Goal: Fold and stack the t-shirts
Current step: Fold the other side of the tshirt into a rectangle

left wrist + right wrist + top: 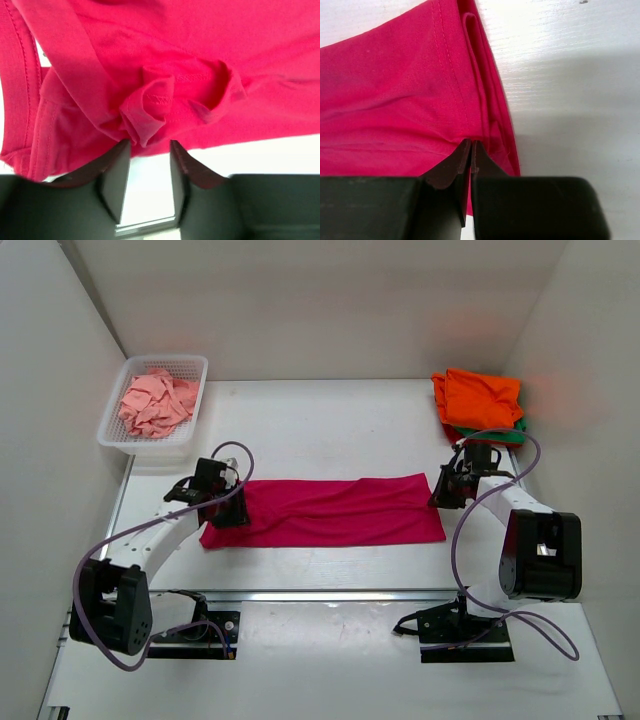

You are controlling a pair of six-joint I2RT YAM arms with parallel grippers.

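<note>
The right gripper (471, 143) pinches the magenta t-shirt (330, 510) — left gripper (150, 144) (jaws parted) opposite.

At the table's (330, 420) 1 o'clock, the orange shirt (482, 395) hides all but a sliver of the green shirt (518, 427). The left wrist view crops the magenta shirt (175, 60) at 9, 12 and 3 o'clock.

Your magenta shirt (330, 510) lies flat at centre, a long strip; orange shirt (483, 397) folded at two o'clock; salmon shirt (157, 403) crumpled at ten.
</note>
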